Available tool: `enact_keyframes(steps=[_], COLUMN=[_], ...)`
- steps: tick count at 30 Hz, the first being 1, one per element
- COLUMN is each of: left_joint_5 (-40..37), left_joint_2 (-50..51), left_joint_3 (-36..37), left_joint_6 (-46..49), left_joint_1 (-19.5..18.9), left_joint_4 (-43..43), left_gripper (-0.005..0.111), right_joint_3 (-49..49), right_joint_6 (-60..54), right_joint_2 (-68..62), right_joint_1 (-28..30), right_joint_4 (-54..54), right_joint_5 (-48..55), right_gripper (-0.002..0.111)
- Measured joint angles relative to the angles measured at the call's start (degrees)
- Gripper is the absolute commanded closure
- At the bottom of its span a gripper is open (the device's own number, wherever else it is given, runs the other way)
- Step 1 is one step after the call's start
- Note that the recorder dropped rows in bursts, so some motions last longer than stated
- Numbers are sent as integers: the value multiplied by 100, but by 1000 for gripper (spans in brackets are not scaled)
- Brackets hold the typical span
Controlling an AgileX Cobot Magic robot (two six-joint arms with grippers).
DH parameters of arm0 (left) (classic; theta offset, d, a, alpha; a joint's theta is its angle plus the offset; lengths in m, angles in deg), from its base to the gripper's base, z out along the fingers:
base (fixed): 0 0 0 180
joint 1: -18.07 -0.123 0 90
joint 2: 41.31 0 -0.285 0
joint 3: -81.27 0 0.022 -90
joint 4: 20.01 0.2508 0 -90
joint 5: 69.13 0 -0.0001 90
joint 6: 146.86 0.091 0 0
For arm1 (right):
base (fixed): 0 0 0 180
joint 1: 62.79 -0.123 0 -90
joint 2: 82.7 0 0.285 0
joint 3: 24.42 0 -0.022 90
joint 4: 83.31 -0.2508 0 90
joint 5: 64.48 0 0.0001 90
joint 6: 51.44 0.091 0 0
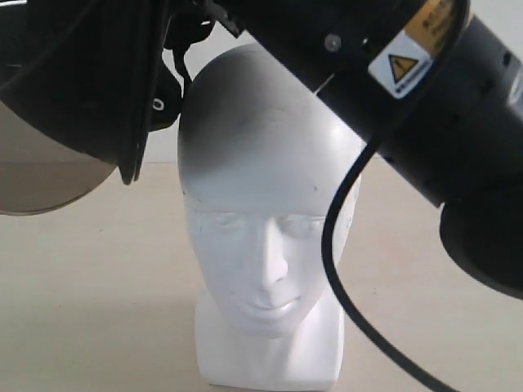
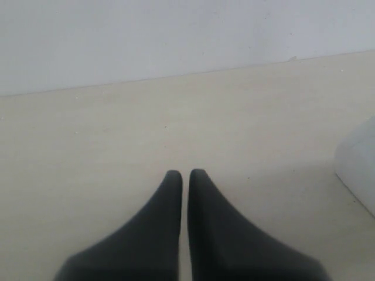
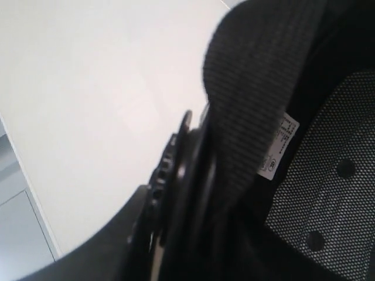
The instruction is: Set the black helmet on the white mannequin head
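Observation:
The white mannequin head (image 1: 261, 188) stands upright on its blocky neck base (image 1: 270, 359) in the middle of the exterior view, facing the camera. The black helmet (image 1: 82, 73) hangs in the air at its upper left, beside and above the crown, with the smoky visor (image 1: 41, 171) hanging down. In the right wrist view my right gripper (image 3: 176, 234) is shut on the helmet's rim, next to the padded lining (image 3: 252, 88) and its white label (image 3: 280, 146). My left gripper (image 2: 185, 173) is shut and holds nothing, low over the table.
My right arm (image 1: 425, 98) crosses from the upper right over the head, and its black cable (image 1: 339, 269) loops down in front of the face's right side. A white block corner (image 2: 358, 170) shows beside the left gripper. A pale wall (image 2: 176, 35) backs the beige table (image 2: 117, 134).

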Motion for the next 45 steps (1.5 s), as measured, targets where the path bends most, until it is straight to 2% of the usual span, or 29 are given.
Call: enact_keyframes(steps=[7, 20, 32, 37, 45], left_joint_5=[0, 0, 0, 0, 0], left_joint_2=[0, 0, 0, 0, 0], left_joint_3=[0, 0, 0, 0, 0], left_joint_6=[0, 0, 0, 0, 0], left_joint_1=[0, 0, 0, 0, 0], left_joint_4=[0, 0, 0, 0, 0], left_gripper=[102, 102, 102, 102, 102], right_joint_3=[-444, -1806, -2530, -2929, -2999], right_joint_6=[-186, -31, -368, -746, -911], right_joint_2=[46, 1098, 1235, 1427, 1563], right_joint_1=[51, 883, 913, 947, 947], right_joint_4=[-313, -292, -636, -1259, -1259], right_joint_5=[-71, -152, -557, -670, -559], right_gripper=[108, 108, 108, 108, 108])
